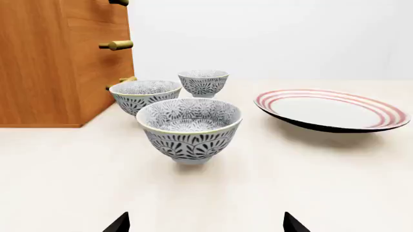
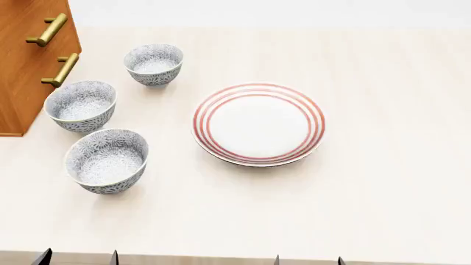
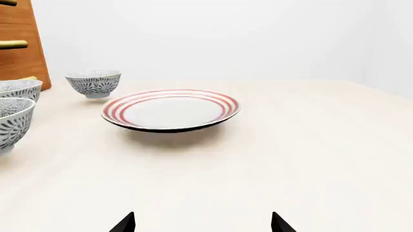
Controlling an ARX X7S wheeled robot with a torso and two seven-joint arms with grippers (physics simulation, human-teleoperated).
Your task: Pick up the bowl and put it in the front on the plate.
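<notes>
Three patterned white-and-grey bowls stand in a row at the table's left. The front bowl point(image 2: 107, 160) point(image 1: 189, 126) point(image 3: 11, 121) is nearest me. A middle bowl point(image 2: 81, 105) point(image 1: 144, 93) and a far bowl point(image 2: 154, 64) point(image 1: 203, 82) point(image 3: 94, 82) stand behind it. The red-ringed plate point(image 2: 258, 123) point(image 1: 331, 109) point(image 3: 170, 108) lies to their right, empty. My left gripper point(image 1: 206, 224) point(image 2: 78, 258) is open, short of the front bowl, with only table between its tips. My right gripper point(image 3: 202, 223) point(image 2: 308, 260) is open too, in front of the plate, holding nothing.
A wooden drawer cabinet point(image 2: 30, 49) point(image 1: 61, 58) with brass handles point(image 2: 60, 69) stands at the back left, close to the middle bowl. The pale table point(image 2: 390, 182) stretches right of the plate, and a white wall point(image 1: 271, 34) lies behind.
</notes>
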